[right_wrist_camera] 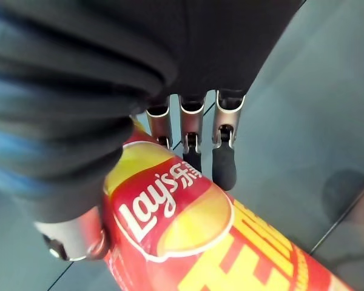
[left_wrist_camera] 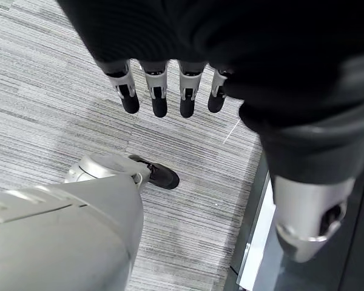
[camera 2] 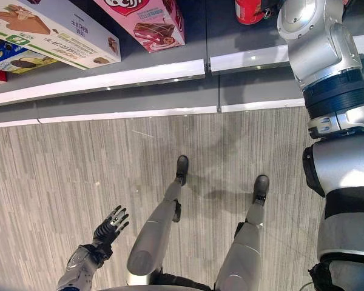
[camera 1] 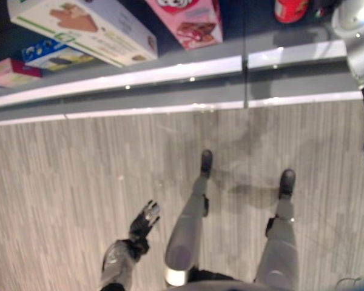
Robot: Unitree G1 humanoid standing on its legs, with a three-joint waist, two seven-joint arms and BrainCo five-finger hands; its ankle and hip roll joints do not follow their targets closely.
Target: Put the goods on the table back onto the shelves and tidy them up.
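A red and yellow crisp can (right_wrist_camera: 170, 218) lies in my right hand (right_wrist_camera: 223, 162). The fingers reach over the can's side and the thumb presses it from the other side, above a grey shelf board. The can's red end (camera 2: 249, 11) shows at the top of the right eye view, beside my raised right arm. My left hand (camera 1: 144, 221) hangs low over the floor by my left side. Its fingers (left_wrist_camera: 158, 91) are straight and hold nothing.
On the low shelf (camera 1: 139, 76) lie a long white snack box (camera 1: 79, 27), a pink box (camera 1: 191, 21), a blue pack (camera 1: 54, 54) and a pink pack (camera 1: 9, 71). Grey striped floor (camera 1: 60, 182) runs up to the shelf's white edge strips.
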